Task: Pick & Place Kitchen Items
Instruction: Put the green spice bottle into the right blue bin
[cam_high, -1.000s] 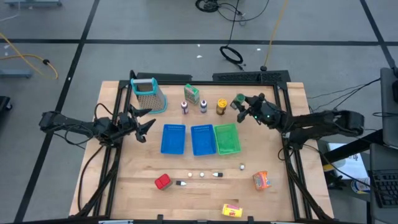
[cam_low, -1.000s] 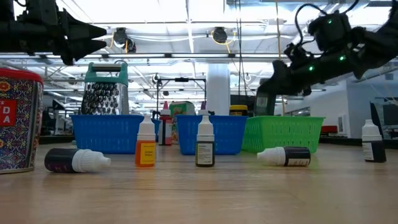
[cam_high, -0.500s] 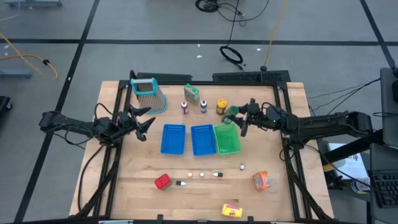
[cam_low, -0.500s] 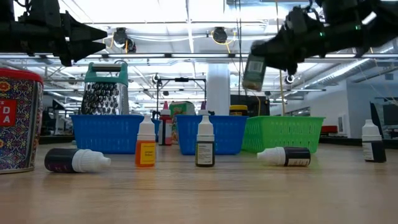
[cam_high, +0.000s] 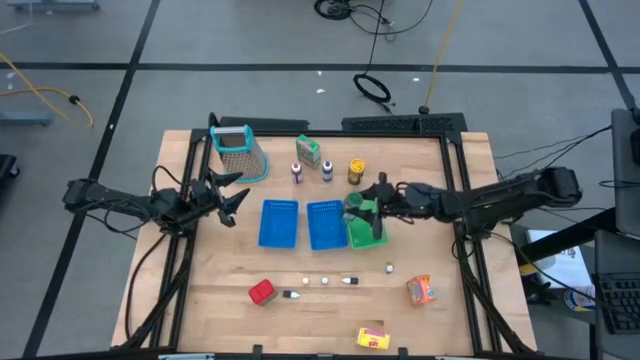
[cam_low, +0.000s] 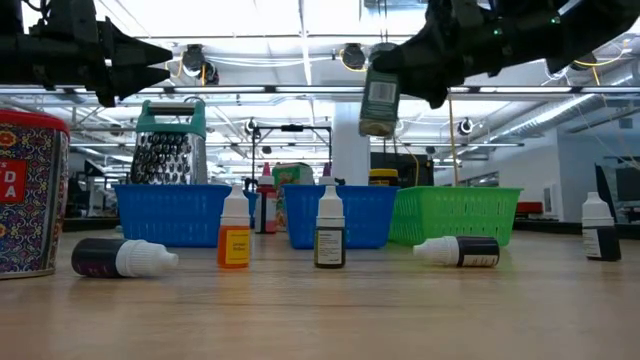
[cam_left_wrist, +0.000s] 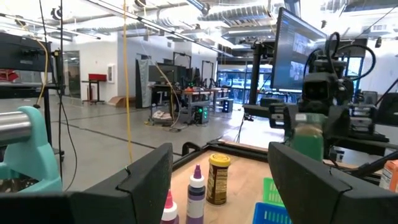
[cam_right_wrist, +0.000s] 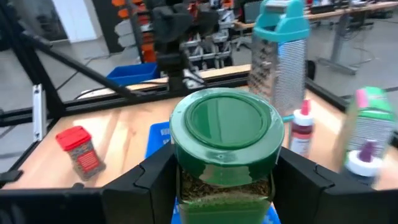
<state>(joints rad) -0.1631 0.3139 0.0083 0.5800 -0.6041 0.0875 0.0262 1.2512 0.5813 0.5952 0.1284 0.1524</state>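
Spice jar (cam_high: 367, 211) with the green lid is clamped in my right jaws (cam_high: 374, 212), hanging in the air above the green tray (cam_high: 366, 232). My left jaws (cam_high: 232, 199) sit open and empty by the grater (cam_high: 239, 152), off the desk (cam_high: 200, 300).

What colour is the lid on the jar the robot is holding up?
Green. The jar held by the right gripper shows best in the right wrist view.

Bare table (cam_high: 215, 270) left of red can (cam_high: 262, 292).
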